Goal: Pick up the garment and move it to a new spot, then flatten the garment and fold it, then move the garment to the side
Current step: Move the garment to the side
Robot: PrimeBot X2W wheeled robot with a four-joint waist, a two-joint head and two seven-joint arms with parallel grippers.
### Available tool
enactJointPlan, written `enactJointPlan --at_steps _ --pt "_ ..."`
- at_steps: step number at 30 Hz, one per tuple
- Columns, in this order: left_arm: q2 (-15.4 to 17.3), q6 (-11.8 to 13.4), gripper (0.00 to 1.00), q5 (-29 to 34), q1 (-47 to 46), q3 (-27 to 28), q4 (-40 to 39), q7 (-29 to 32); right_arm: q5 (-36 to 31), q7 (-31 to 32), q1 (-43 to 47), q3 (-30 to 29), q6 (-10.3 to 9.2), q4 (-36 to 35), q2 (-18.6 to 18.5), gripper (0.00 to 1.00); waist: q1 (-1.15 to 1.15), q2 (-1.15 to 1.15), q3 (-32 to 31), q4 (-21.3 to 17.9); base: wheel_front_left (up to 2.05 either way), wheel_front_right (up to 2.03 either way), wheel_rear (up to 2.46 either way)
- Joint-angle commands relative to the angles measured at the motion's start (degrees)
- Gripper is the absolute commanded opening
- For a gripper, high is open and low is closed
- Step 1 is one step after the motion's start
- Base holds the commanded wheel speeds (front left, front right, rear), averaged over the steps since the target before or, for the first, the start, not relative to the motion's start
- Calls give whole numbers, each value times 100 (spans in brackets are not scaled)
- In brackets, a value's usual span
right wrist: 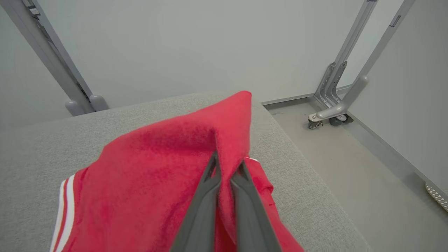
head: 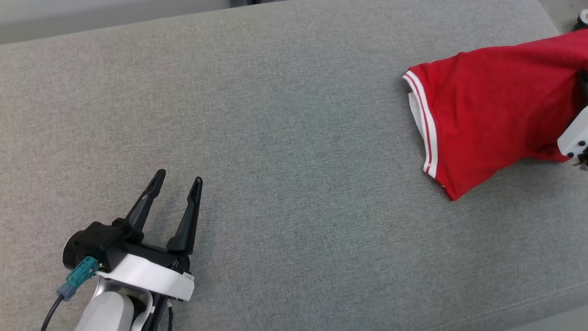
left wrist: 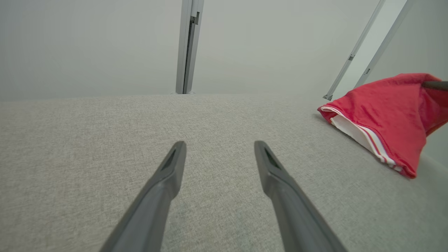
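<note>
The garment (head: 496, 101) is a red shirt with white stripes along one hem, folded into a compact bundle at the far right of the grey cushioned surface (head: 285, 138). In the right wrist view my right gripper (right wrist: 228, 161) is shut on a raised fold of the red garment (right wrist: 168, 168), lifting it into a peak. At the head view's right edge I see just the white wrist housing (head: 574, 138) of that arm. My left gripper (head: 178, 177) stands open at the lower left, nothing between its fingers, far from the garment (left wrist: 388, 115).
The surface's right end drops to a bare floor (right wrist: 364, 168), where a metal frame leg on castors (right wrist: 332, 115) stands. Slanted grey posts (left wrist: 188, 45) rise behind the far edge against a pale wall. Bare grey surface stretches between the two grippers.
</note>
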Motion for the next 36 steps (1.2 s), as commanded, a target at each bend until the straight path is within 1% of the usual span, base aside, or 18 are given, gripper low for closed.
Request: enactJointPlan --at_steps 1,2,3,4,7,10,14,17,22,26,33,36 --pt "47 -20 100 -35 -93 0 -16 19 -177 -106 -115 -93 1 129 49 11 0 0 47 35 0 0 0" --pt "59 -21 100 -36 -117 -6 -22 20 -313 -184 -149 -180 1 245 111 34 0 0 65 49 0 0 0" --pt "66 -22 100 -36 -139 -12 -26 17 -409 -285 -190 -267 1 359 169 70 0 0 81 66 0 0 0" --pt "70 -21 100 -41 -155 -21 -25 22 -552 -390 -218 -386 1 482 191 100 0 0 92 83 0 0 0" --pt "63 -26 100 -67 -156 -56 6 21 -1093 -698 -294 -743 0 819 214 100 0 0 86 139 0 0 0" --pt "51 -30 100 -97 -127 -63 41 -2 -1683 -962 -352 -1150 0 998 305 100 0 0 20 169 0 0 0" --pt "6 5 100 -120 -55 -66 114 -42 -2321 -1187 -390 -1552 0 956 482 100 0 0 -166 170 0 0 0" --pt "-56 39 100 -136 -10 -50 169 -74 -2470 -1376 -397 -1589 0 814 661 100 0 0 -367 158 0 0 0" --pt "-109 166 100 -178 139 90 230 -120 -2204 -1672 -197 -1208 0 383 909 100 0 0 -782 151 0 0 0" --pt "-99 281 100 -208 245 288 225 -145 -1827 -1787 134 -699 0 -194 939 100 0 0 -1083 176 0 0 0" --pt "-92 440 100 -266 514 693 120 -158 -946 -1690 1167 235 1 -1447 937 100 0 0 -1499 322 0 0 0" --pt "-152 494 100 -225 677 844 -19 -161 -675 -1621 1680 488 0 -1914 916 100 0 0 -1641 402 0 0 0"
